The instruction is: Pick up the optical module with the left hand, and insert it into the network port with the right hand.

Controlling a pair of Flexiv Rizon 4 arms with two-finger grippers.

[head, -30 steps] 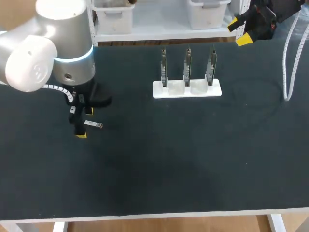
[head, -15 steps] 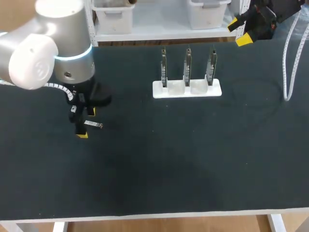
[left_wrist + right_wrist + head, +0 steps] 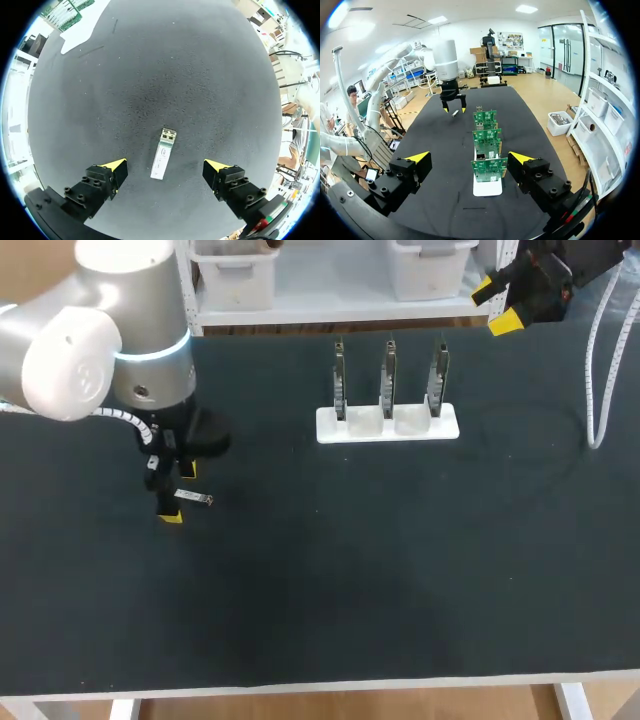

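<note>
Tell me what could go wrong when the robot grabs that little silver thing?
1. The optical module lies flat and slightly slanted between the open fingers of the left gripper; closing might twist or flick it away.
2. The right gripper sits far off, and the ports on the boards look tiny, so a handover could drop it or miss.

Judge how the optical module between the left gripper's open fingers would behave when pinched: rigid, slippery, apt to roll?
Probably rigid: the optical module looks like a straight metal bar. Unlikely to roll, since it lies flat on the table. Its shiny casing might slip in the left gripper.
</note>
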